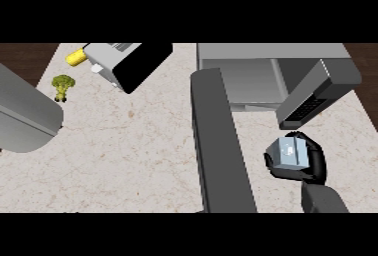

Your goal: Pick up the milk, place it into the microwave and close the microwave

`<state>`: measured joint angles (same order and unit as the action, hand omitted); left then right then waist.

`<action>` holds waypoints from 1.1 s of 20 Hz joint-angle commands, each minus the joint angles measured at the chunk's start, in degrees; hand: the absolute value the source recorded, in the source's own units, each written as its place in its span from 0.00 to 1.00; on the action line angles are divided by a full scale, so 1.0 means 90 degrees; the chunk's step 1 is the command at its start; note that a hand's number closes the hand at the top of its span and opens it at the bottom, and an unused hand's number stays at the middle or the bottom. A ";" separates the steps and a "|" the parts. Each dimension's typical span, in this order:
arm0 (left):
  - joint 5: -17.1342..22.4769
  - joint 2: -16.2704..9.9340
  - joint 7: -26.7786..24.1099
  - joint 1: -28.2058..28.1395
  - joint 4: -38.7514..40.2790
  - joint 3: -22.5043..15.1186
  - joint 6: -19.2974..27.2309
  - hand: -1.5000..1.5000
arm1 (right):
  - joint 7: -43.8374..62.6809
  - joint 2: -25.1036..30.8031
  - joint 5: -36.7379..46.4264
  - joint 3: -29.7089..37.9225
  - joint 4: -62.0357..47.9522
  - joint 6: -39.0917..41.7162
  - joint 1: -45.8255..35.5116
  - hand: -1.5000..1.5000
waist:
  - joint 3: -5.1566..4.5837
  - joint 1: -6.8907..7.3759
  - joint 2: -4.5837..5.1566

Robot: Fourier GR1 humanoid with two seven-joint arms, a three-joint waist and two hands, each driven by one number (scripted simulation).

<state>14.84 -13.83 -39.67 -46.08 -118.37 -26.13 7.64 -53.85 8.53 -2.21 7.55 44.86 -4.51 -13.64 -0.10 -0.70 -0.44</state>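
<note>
The milk (289, 152), a small grey-blue carton, is being held by the right hand (314, 162), whose black fingers are being curled round its sides from the right and from below. The carton is being kept in front of the microwave (251, 82), just below the lower end of its door's control panel, and outside the cavity. The microwave is being shown with its door (220, 145) swung wide open, the dark slab of the door reaching down across the pale surface (125, 155) toward the lower edge of the view. The grey cavity is being shown open behind it.

At the left edge, a large grey rounded object is being seen. Near the top left, a toaster-like appliance (122, 60) is being seen on the surface, with a yellow item (76, 57) beside it and a piece of broccoli (62, 86) just below that.
</note>
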 commanded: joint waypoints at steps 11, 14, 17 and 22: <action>0.0179 0.0027 -0.0419 -0.0126 0.0419 -0.0007 0.0026 0.00 | 0.2007 -0.0563 -0.0882 -0.1007 0.4145 0.0982 0.2022 1.00 | 0.0006 0.0058 0.0027; 0.0175 -0.0241 -0.0490 -0.0432 0.0055 -0.0073 -0.0054 0.00 | 0.2480 -0.0643 -0.0575 -0.0895 0.4026 0.0262 0.1186 1.00 | 0.0009 0.0122 0.0037; 0.0227 -0.0031 -0.0392 -0.0096 0.0316 -0.0047 0.0120 0.00 | 0.2326 -0.0740 -0.0103 -0.1070 0.3765 -0.0036 0.1076 1.00 | 0.0011 0.0117 0.0045; 0.0456 -0.0291 -0.0750 -0.0349 0.0383 0.0233 -0.0161 0.00 | 0.2351 -0.0904 0.0053 -0.0813 0.2368 -0.0349 -0.0250 1.00 | 0.0013 0.0190 0.0057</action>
<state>18.16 -15.54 -44.82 -48.53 -115.98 -24.89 7.26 -32.47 1.22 -3.00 -0.97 73.68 -5.94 -8.83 -0.01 0.58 -0.04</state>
